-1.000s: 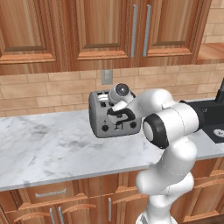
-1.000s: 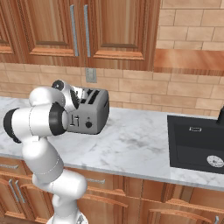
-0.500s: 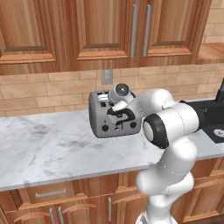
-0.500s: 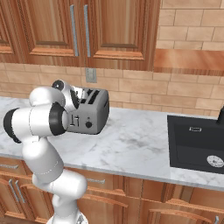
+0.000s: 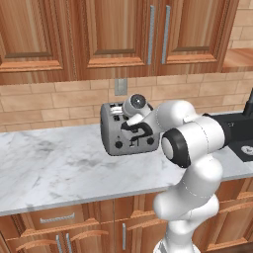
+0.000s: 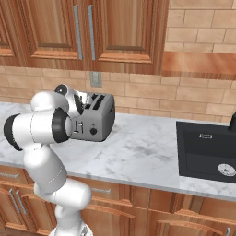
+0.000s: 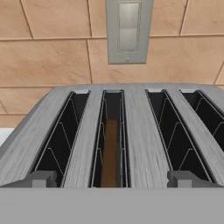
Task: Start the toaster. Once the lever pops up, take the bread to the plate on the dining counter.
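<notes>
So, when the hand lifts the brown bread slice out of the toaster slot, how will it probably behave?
The bread looks thin, so it is probably light and may crumble under a hard pinch. It stands on edge deep in a narrow slot of the toaster, so it will likely scrape the wire guides unless pulled straight out.

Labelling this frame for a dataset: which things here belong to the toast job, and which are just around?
Job: toaster, bread down in its second slot from the left, open pincer above it.
Around: sink, wall outlet, cabinets.
</notes>
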